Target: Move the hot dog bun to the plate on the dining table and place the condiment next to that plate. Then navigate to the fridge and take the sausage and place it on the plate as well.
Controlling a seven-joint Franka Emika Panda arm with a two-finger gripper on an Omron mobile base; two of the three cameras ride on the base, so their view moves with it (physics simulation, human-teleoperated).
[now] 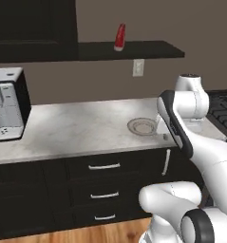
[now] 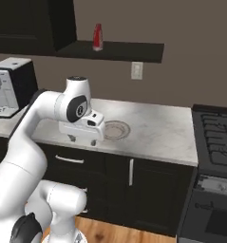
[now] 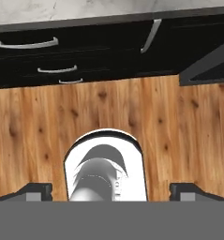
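The arm sat folded over the base, pincer [image 3: 111,190] pointing straight down at the wooden floor [image 3: 179,126], fingers spread wide and grasping nothing; a tucked carrying pose, I'd judge, suited to driving rather than reaching. The condiment [image 1: 119,37] stood upright on the dark wall shelf [image 1: 148,49], well above the counter [image 1: 77,126] and well apart from the pincer. A plain grey plate [image 1: 142,126] lay on that narrow wall counter beside the arm, no red rim, so not the target plate. Coffee machine [image 1: 5,104] at far left, stove [image 2: 214,137] at right. Nothing yet collected, and the bottle looked a high reach
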